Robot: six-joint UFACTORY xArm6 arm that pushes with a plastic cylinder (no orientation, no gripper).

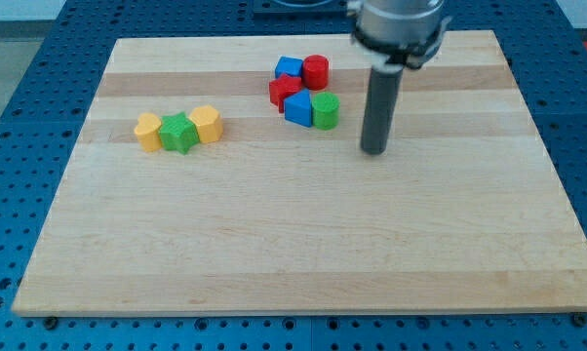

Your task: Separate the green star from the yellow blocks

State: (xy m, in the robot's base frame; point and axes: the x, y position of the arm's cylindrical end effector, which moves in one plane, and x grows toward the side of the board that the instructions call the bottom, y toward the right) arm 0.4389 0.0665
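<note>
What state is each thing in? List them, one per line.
green star: wedged between the two yellow blocks, touching both.
yellow block at the view's left: against the star.
yellow block at the view's right: against the star.
red, blue and green cluster: bunched together, apart from the star's row.
my tip: on the board, right of the cluster, touching no block.

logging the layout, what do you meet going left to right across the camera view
yellow block → green star → yellow block → red and blue cluster → green block → my tip
</note>
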